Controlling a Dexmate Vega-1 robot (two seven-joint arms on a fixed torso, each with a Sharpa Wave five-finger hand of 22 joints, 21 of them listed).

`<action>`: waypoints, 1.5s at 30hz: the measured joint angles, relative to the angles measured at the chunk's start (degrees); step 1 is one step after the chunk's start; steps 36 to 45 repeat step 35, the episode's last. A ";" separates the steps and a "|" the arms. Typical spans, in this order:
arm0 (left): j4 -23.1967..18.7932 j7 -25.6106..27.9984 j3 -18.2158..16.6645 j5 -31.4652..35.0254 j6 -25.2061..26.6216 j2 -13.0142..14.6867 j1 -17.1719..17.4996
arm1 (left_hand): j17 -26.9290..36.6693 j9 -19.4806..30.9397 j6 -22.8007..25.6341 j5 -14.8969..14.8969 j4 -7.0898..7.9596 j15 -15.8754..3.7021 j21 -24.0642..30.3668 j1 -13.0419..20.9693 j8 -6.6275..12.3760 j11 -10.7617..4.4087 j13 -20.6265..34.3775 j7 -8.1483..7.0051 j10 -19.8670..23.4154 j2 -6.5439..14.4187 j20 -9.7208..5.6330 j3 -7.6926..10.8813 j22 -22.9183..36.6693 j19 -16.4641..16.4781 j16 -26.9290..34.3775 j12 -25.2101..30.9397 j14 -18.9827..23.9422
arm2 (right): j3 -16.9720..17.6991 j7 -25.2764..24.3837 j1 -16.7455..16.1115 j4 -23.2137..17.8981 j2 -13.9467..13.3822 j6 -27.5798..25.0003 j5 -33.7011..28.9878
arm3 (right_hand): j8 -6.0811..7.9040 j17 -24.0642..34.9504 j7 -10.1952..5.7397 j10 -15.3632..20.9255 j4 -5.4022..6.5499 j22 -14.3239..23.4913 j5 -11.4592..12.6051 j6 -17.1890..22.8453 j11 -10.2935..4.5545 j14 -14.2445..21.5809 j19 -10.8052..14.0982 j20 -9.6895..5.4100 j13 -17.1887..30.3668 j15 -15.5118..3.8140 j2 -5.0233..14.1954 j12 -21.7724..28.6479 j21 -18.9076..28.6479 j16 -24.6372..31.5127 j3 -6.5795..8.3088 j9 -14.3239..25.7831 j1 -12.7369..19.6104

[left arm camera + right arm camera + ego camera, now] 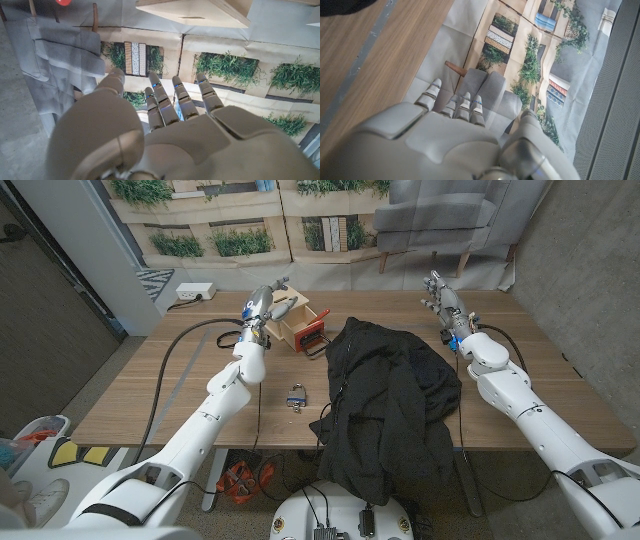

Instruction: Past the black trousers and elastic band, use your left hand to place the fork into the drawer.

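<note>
A small wooden drawer (297,322) stands open at the table's far middle-left, with a red front and a black loop (315,341) at its near side. My left hand (262,306) hovers at the drawer's left side with its fingers reaching past it. In the left wrist view this hand (165,135) has straight, spread fingers (161,102) with nothing in them, and a corner of the drawer (192,12) lies beyond. The black trousers (388,395) lie heaped at the table's middle. My right hand (441,295) is raised at the far right, holding nothing.
A small blue and grey object (297,398) lies on the table left of the trousers. Black cables (175,350) run across the table's left part. A white power strip (196,291) lies on the table's far left corner. A grey sofa (455,210) stands behind.
</note>
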 measured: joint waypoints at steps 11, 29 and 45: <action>1.18 -0.57 -2.26 -2.26 -5.09 -0.04 0.07 | -0.65 0.00 0.42 0.00 0.32 0.06 0.00 -1.74 0.00 2.91 -0.53 0.41 -0.60 -0.36 0.00 -0.33 0.00 0.00 -0.11 -1.05 -0.37 | -0.86 -1.37 0.89 -0.78 -0.64 -0.22 -1.19 | 0.00 0.00 0.00 0.00 0.00 0.00 0.00 0.00 0.00 0.00 0.00 0.00 0.00 0.00 0.22 0.00 0.00 0.00 0.00 0.00 -0.22; 3.23 0.96 -3.89 -3.30 -13.13 0.69 0.45 | -1.46 -0.55 -1.43 -0.51 6.59 1.22 -0.17 -16.32 -0.56 9.06 -3.98 2.38 -12.98 -0.78 1.24 -5.14 0.00 -0.81 -1.57 -7.62 -4.78 | -1.61 -2.36 0.96 -1.45 -1.18 0.08 -1.65 | 0.00 -0.01 0.00 0.00 0.59 0.00 0.00 0.00 0.00 0.00 0.21 0.21 0.00 0.00 0.08 0.00 0.00 0.24 -0.26 0.00 -0.98; 3.83 1.40 -4.12 -3.39 -15.13 0.44 0.35 | -1.73 -0.55 -1.85 -0.50 7.19 1.59 -0.39 -18.23 -0.56 8.68 -4.52 2.22 -16.51 -1.21 1.75 -5.45 0.00 -1.33 -1.65 -8.35 -5.59 | -1.74 -2.04 1.31 -0.38 -1.19 0.76 -1.50 | 0.00 -0.01 0.00 0.00 0.59 0.00 0.00 0.00 0.00 0.00 0.21 0.21 0.00 0.00 0.08 0.00 0.00 0.23 -0.26 0.00 -1.43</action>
